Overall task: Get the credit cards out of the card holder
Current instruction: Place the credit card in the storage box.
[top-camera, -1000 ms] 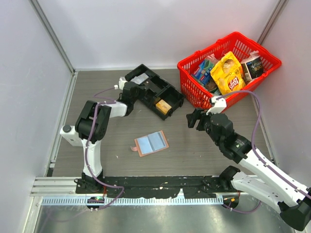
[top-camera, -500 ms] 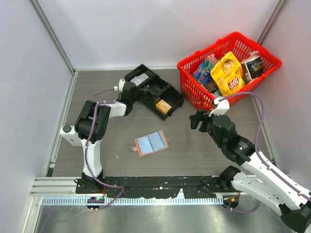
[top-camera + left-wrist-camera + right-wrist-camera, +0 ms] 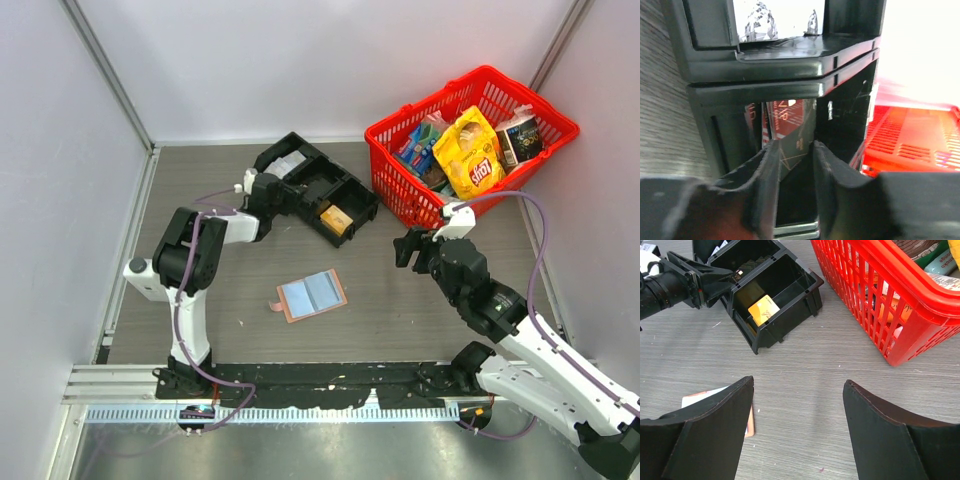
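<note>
Right fingers (image 3: 715,440) retreated, spread empty; left fingers (image 3: 762,190) slightly parted, no card held between them.

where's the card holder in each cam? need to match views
Top external: card holder lies open on the table, mid-frame, between the two arms.
Left wrist: not in it.
Right wrist: card holder at lower left, mostly hidden behind the right end effector.
Shared landmark: the black tray, in all three views; it fills the left wrist view and sits upper left in the right wrist view.
</note>
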